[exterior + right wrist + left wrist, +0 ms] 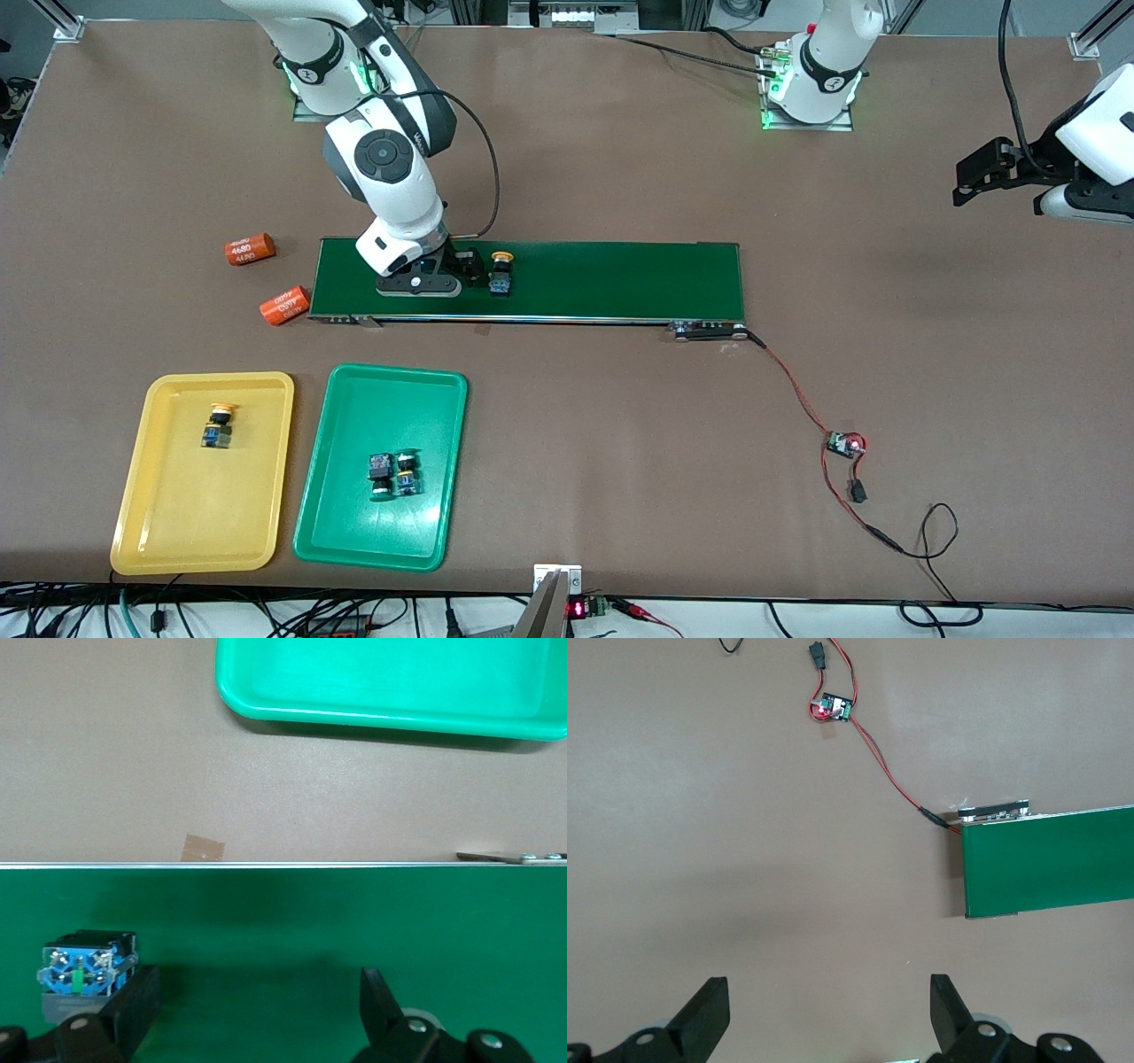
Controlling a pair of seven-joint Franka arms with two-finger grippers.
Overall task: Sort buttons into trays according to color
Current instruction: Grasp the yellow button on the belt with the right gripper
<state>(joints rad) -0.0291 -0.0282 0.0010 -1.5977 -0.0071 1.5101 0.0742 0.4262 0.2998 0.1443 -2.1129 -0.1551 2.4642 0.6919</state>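
The right gripper hung spread over the belt beside a yellow button; the left gripper waited, spread.

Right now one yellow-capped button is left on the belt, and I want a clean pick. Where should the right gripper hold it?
Probably the squarish black body of the yellow-capped button, behind its round cap, coming from above. It lies on its side on the conveyor belt with flat sides for the fingers, while the cap looks rounded and slippery. The right gripper is open beside it, not yet around it.
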